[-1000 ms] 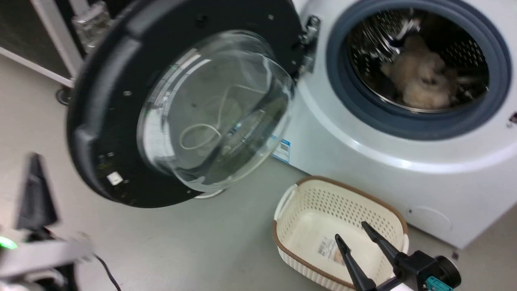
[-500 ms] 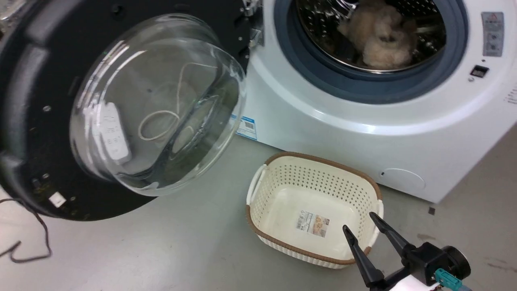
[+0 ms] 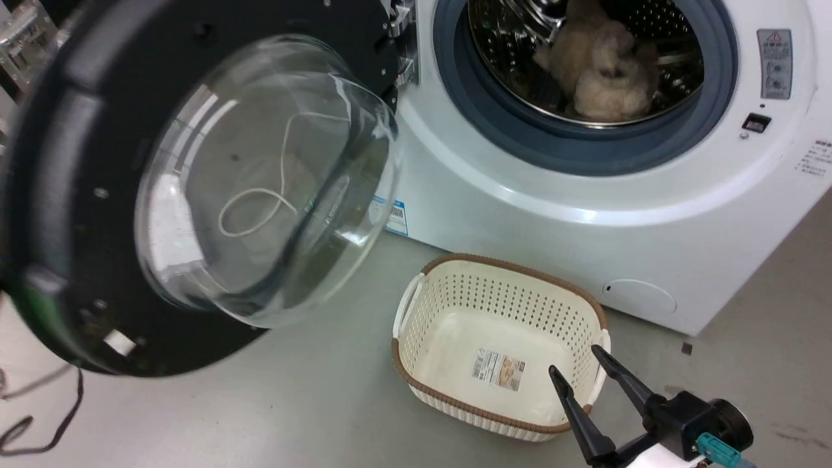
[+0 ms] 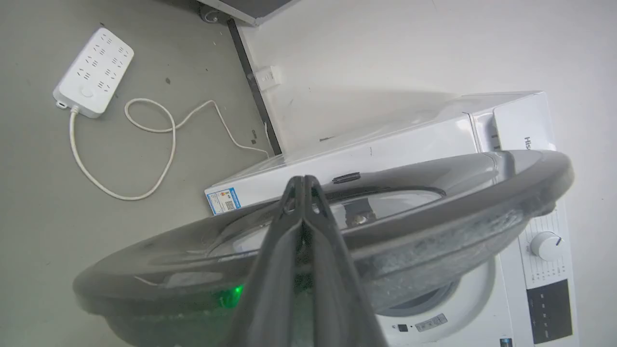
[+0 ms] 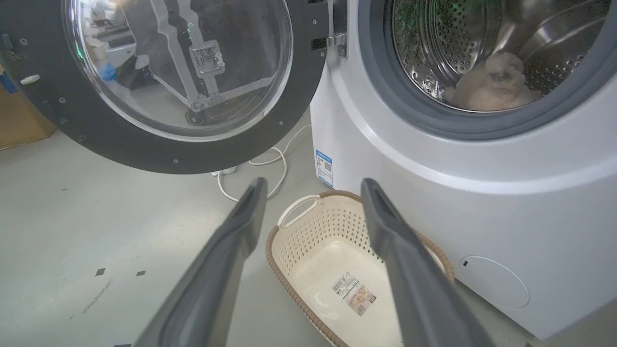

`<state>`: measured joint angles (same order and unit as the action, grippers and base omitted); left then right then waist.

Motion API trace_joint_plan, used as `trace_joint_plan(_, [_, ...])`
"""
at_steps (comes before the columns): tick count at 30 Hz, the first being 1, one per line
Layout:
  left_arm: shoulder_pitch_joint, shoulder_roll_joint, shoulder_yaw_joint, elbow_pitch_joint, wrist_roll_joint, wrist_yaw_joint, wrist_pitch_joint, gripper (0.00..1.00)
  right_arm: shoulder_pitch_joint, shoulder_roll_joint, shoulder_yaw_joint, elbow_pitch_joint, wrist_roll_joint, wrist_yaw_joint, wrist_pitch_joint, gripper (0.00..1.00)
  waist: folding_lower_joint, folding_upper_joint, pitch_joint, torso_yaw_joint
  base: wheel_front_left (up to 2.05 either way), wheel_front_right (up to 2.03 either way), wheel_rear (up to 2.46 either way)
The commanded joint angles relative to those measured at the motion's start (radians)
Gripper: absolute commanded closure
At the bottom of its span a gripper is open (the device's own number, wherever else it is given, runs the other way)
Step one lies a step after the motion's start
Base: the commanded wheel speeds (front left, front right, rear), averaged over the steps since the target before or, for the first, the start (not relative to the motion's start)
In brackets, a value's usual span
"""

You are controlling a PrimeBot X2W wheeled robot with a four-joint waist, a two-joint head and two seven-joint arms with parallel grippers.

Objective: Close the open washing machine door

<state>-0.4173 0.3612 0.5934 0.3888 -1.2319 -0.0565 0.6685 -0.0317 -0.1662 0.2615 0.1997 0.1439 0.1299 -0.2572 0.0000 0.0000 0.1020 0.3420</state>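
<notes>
The washing machine door (image 3: 65, 162) stands open at the left, its black rim around a bulging glass bowl (image 3: 260, 182), hinged to the white washing machine (image 3: 520, 214). The drum opening (image 3: 585, 65) holds a fluffy beige thing. In the left wrist view my left gripper (image 4: 303, 180) is shut and empty, its fingers lying across the door (image 4: 434, 231) rim on its outer side; I cannot tell whether they touch. My right gripper (image 3: 572, 361) hangs open and empty above the basket's near corner, well away from the door (image 5: 168, 82), and stands open (image 5: 313, 183) in its own view.
A cream perforated basket (image 3: 455, 305) sits on the floor in front of the machine, under the door's swing side. A white power strip (image 4: 94, 72) with a looped cord lies on the floor behind the door. A dark cable (image 3: 39, 422) trails at lower left.
The head camera has turned, shifting the whole picture. My left arm, seen at lower left a second ago, is now behind the door. The right gripper stays open over the basket.
</notes>
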Motion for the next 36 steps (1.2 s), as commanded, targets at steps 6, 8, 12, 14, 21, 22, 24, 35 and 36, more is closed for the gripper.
trace_joint_plan(6, [0.177,-0.121,-0.066,-0.161,-0.103,-0.017,0.208,1.0,0.032,0.066,-0.137,0.005,0.002,0.001,-0.005,0.0,0.0,0.0,-0.088,0.014,0.0,0.0,0.0])
trace_joint_plan(8, [0.199,-0.139,-0.079,-0.183,-0.109,-0.018,0.224,1.0,0.037,0.074,-0.149,0.006,-0.005,0.001,-0.005,0.0,0.0,0.0,-0.098,0.015,0.0,0.0,0.0])
trace_joint_plan(12, [0.284,-0.221,-0.135,-0.27,-0.116,-0.02,0.264,1.0,0.052,0.095,-0.188,0.007,-0.027,0.001,-0.005,0.0,0.0,0.0,-0.125,0.01,0.0,0.0,0.0])
trace_joint_plan(14, [0.325,-0.262,-0.168,-0.311,-0.122,-0.014,0.274,1.0,0.052,0.103,-0.212,0.0,-0.022,0.001,-0.005,0.0,0.0,0.0,-0.131,-0.001,0.0,0.0,0.0])
trace_joint_plan(21, [0.464,-0.31,-0.355,-0.404,-0.191,-0.001,0.21,1.0,0.048,0.113,-0.238,0.0,-0.047,0.001,-0.005,0.0,0.0,0.0,-0.126,-0.089,0.0,0.0,0.0])
trace_joint_plan(22, [0.475,-0.31,-0.394,-0.407,-0.215,-0.001,0.182,1.0,0.047,0.113,-0.238,0.0,-0.051,0.001,-0.005,0.0,0.0,0.0,-0.119,-0.107,0.0,0.0,0.0])
trace_joint_plan(24, [0.486,-0.31,-0.469,-0.403,-0.256,-0.005,0.122,1.0,0.044,0.113,-0.238,0.0,-0.057,0.001,-0.005,0.0,0.0,0.0,-0.105,-0.146,0.0,0.0,0.0])
trace_joint_plan(35, [0.339,-0.311,-0.773,-0.281,-0.364,-0.049,-0.193,1.0,-0.007,0.105,-0.242,-0.013,-0.066,0.001,-0.005,0.0,0.0,0.0,0.019,-0.414,0.0,0.0,0.0])
trace_joint_plan(36, [0.31,-0.311,-0.789,-0.259,-0.377,-0.051,-0.23,1.0,-0.013,0.105,-0.245,-0.015,-0.063,0.001,-0.005,0.0,0.0,0.0,0.029,-0.436,0.0,0.0,0.0])
